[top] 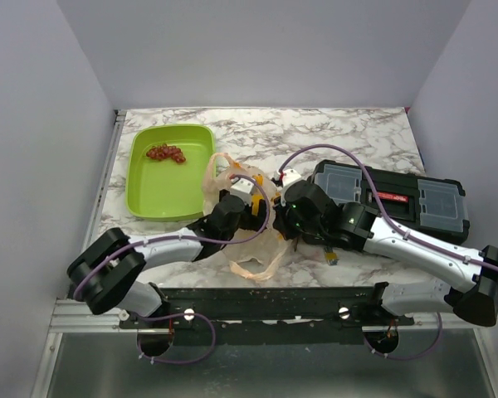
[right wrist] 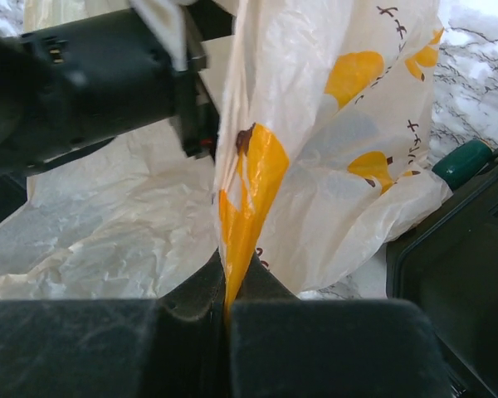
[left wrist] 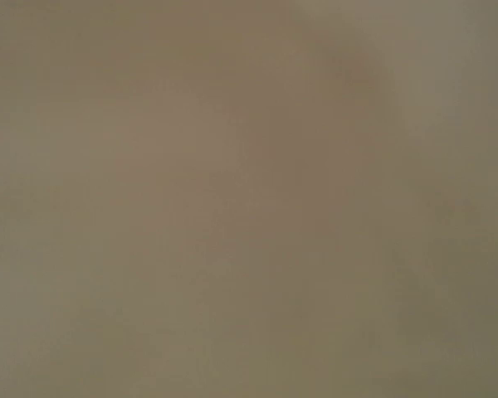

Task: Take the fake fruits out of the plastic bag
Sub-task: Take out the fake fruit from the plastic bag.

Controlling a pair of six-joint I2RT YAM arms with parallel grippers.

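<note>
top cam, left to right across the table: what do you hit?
green tray holding the grapes → plastic bag → black case

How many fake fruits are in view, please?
1: a bunch of small dark red grapes in the lime-green rectangular plastic tray, far left. Others may be hidden inside the crinkly peach plastic bag.
</note>
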